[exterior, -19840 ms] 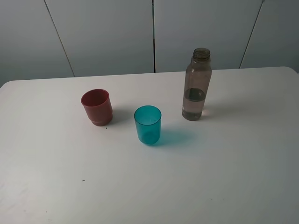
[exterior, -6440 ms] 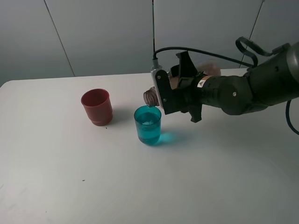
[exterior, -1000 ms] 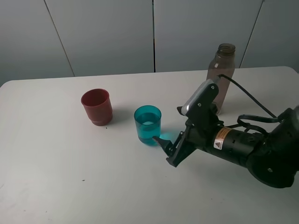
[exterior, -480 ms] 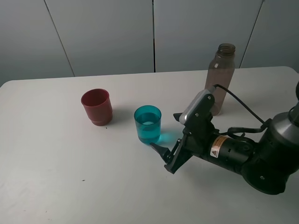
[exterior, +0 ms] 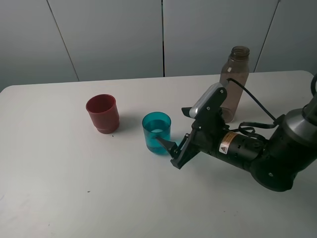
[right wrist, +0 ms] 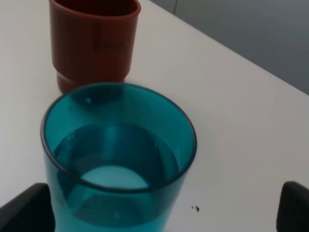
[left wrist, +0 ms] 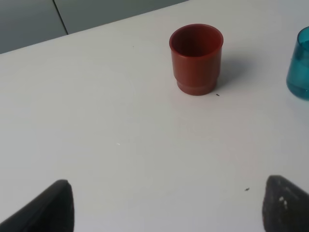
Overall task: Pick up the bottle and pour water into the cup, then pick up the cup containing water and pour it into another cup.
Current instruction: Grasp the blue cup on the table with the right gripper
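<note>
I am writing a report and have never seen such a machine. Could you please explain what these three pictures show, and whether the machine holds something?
This is a robot with two arms, each ending in a two-finger gripper. One picture comes from a camera mounted high, looking down on a white table. The other two come from cameras on the wrists; the dark shapes at their edges are gripper fingers. On the table stand a red cup, apparently empty, a teal cup with water in it, and a tall grey-brown bottle without a cap. The right gripper is open, with the teal cup between its fingers, not yet gripped. The left gripper is open over bare table, the red cup ahead of it. Nothing is held.
</note>
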